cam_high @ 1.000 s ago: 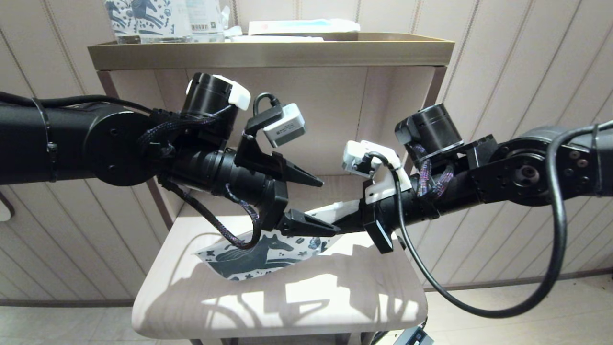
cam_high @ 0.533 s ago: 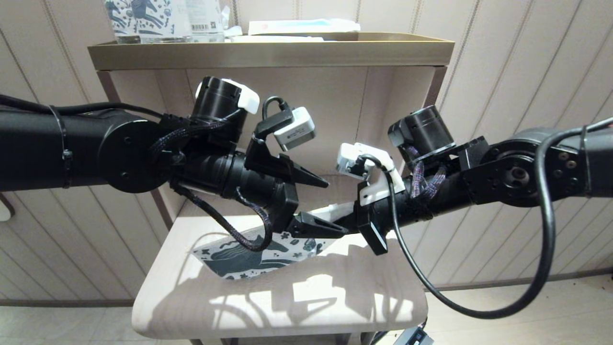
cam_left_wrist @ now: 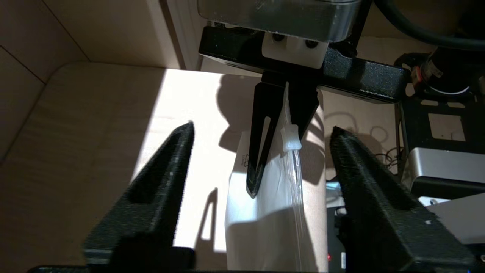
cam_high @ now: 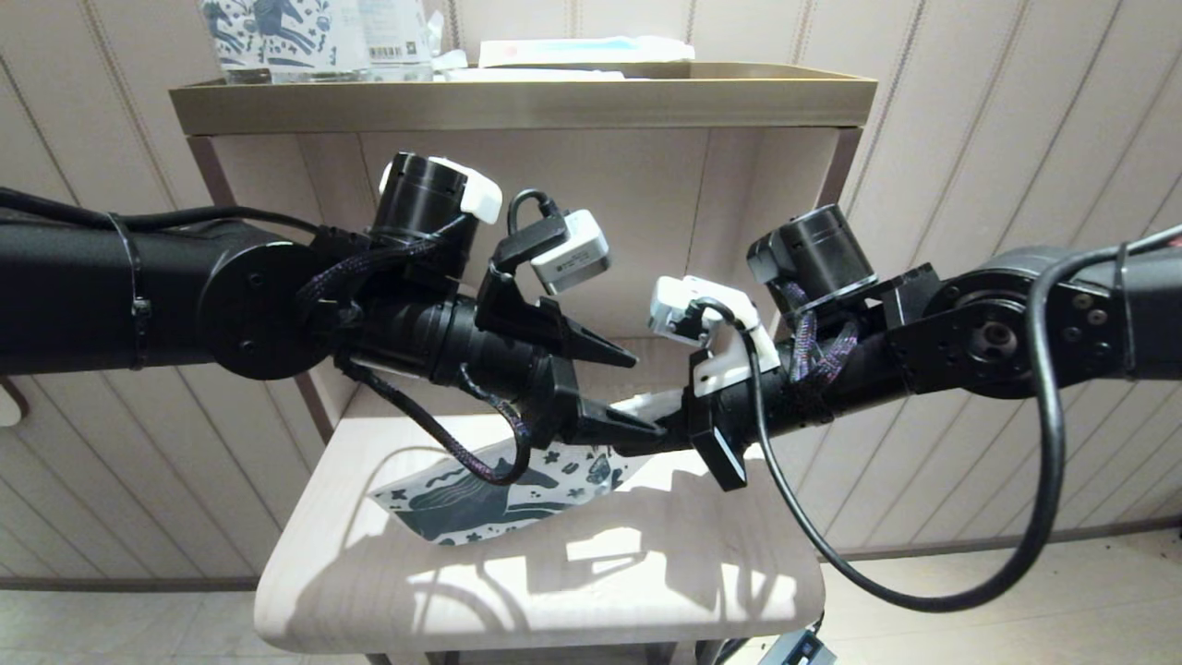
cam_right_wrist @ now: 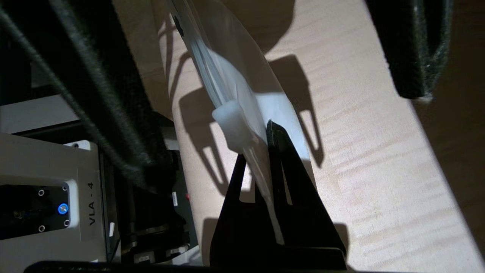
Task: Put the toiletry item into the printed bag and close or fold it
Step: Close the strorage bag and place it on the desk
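Observation:
The printed bag [cam_high: 499,488] hangs tilted just above the pale lower shelf [cam_high: 646,573], horse print facing me. My right gripper [cam_high: 640,441] is shut on its upper right end, by the white zip slider [cam_right_wrist: 232,122]; the fingers [cam_right_wrist: 282,159] clamp the zip edge. My left gripper [cam_high: 646,395] is open and faces the right one. Its fingers [cam_left_wrist: 166,182] straddle the bag's white back [cam_left_wrist: 265,216] without touching it, and the zip slider [cam_left_wrist: 291,138] lies between them. The toiletry item is out of view.
A brown tray shelf [cam_high: 517,102] above carries upright horse-printed packs [cam_high: 268,28] and a blue-and-white flat packet [cam_high: 582,48]. A shelf post [cam_high: 314,397] stands behind my left arm. Below the shelf edge sits a grey box marked VLA-4 [cam_right_wrist: 45,197].
My left arm has moved right, so its open fingers now reach the bag's end beside the right gripper. The bag has sunk slightly and shifted left. The right gripper keeps its hold.

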Available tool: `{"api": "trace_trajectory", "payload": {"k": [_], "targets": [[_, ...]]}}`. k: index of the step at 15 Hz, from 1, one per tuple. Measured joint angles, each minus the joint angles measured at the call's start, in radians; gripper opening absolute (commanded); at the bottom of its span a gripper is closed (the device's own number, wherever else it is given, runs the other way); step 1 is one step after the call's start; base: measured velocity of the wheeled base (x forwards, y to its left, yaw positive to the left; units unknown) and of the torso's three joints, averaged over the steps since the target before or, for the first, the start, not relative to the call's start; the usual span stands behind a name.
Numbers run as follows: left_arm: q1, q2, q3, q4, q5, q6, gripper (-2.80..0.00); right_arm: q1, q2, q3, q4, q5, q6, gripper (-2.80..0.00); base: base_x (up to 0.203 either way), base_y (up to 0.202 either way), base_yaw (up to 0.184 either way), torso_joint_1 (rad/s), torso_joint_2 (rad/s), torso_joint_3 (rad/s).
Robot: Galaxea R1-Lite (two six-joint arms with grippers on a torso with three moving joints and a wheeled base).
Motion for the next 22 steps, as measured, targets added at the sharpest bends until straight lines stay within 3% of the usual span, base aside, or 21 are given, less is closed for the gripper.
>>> {"api": "trace_trajectory", "payload": {"k": [13, 22], "targets": [[-0.022, -0.005, 0.031, -0.024, 0.017, 0.007, -2.80, 0.007, 0.004, -0.004, 0.000, -0.001, 0.000, -2.80, 0.000, 0.000, 0.000, 0.000, 0.00, 0.000], [-0.019, -0.010, 0.046, -0.035, 0.024, 0.015, -2.80, -0.059, -0.057, 0.058, -0.004, 0.004, -0.002, -2.80, 0.000, 0.000, 0.000, 0.000, 0.00, 0.000]]}}
